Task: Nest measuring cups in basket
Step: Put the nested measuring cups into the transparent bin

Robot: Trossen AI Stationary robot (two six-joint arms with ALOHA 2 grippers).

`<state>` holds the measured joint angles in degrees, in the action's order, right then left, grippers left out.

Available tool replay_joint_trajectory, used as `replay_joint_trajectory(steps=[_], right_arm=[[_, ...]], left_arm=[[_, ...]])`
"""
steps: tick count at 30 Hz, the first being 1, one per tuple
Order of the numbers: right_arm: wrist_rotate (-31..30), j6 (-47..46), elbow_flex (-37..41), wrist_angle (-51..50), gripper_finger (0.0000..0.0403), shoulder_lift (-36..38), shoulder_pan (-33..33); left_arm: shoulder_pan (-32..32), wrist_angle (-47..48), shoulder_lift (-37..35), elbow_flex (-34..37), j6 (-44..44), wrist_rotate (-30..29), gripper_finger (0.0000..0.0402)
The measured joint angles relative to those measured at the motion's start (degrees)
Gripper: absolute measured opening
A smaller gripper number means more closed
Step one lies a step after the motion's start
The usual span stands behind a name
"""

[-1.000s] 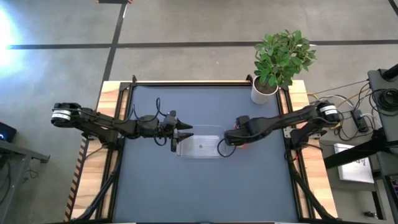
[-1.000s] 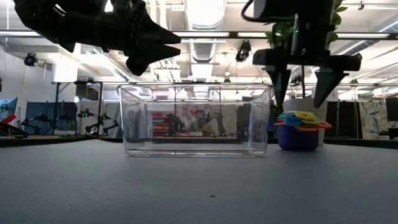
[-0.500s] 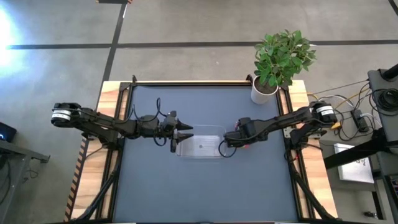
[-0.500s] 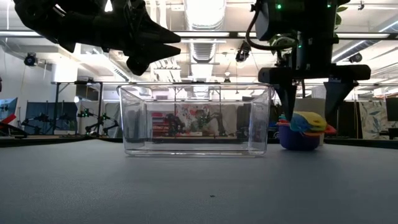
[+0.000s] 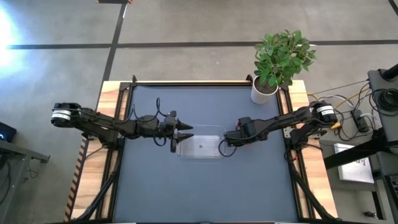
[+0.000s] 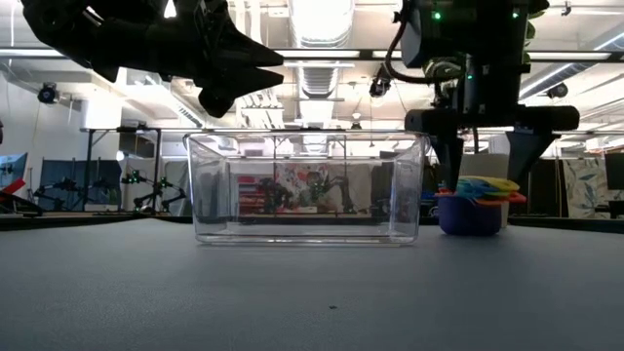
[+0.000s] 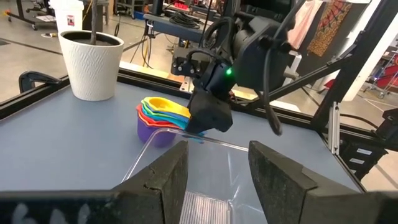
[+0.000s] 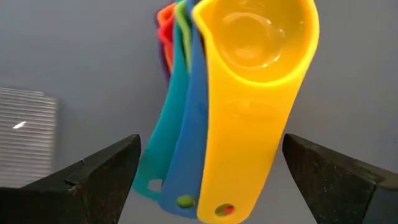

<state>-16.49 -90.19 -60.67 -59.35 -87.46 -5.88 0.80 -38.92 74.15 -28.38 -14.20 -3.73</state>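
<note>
The measuring cups (image 8: 249,81) are straddled by the wide-spread right hand (image 6: 485,161), ready for grasping; the basket (image 6: 307,185) sits beneath the parted left hand (image 7: 214,180)

Basket (image 5: 200,145) interior clear; left gripper (image 5: 188,132) blocks 1 end, nested cups (image 6: 475,202) apparently just outside other end.
</note>
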Motion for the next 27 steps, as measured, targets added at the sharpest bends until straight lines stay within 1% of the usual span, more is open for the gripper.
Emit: replay_joint_trajectory(steps=[4, 9, 14, 19, 21, 23, 27], right_arm=[[0.5, -0.3, 1.9, 0.3, 0.038, 0.0, 0.4], [1.8, 2.1, 3.8, 5.4, 0.038, 0.0, 1.3], [2.0, 5.3, 4.1, 7.3, 0.038, 0.0, 2.0], [2.2, 6.3, 4.1, 7.4, 0.0377, 0.0, 2.2], [2.1, 6.8, 4.1, 7.4, 0.0369, 0.0, 2.2], [2.2, 7.3, 4.1, 7.4, 0.0352, 0.0, 2.2], [2.5, 7.4, 4.1, 7.4, 0.0303, 0.0, 2.2]], left_arm=[[0.0, 0.0, 0.0, 0.0, 0.2, 0.2, 0.0152], [0.0, 0.0, 0.0, 0.0, 0.2, 0.2, 0.0152], [0.0, 0.0, 0.0, 0.0, 0.2, 0.2, 0.0152], [0.0, 0.0, 0.0, 0.0, 0.3, 0.3, 0.0152], [0.0, 0.0, 0.0, 0.0, 0.4, 0.3, 0.0152], [0.0, 0.0, 0.0, 0.0, 0.5, 0.3, 0.0152], [0.0, 0.0, 0.0, 0.0, 0.4, 0.3, 0.0152]])
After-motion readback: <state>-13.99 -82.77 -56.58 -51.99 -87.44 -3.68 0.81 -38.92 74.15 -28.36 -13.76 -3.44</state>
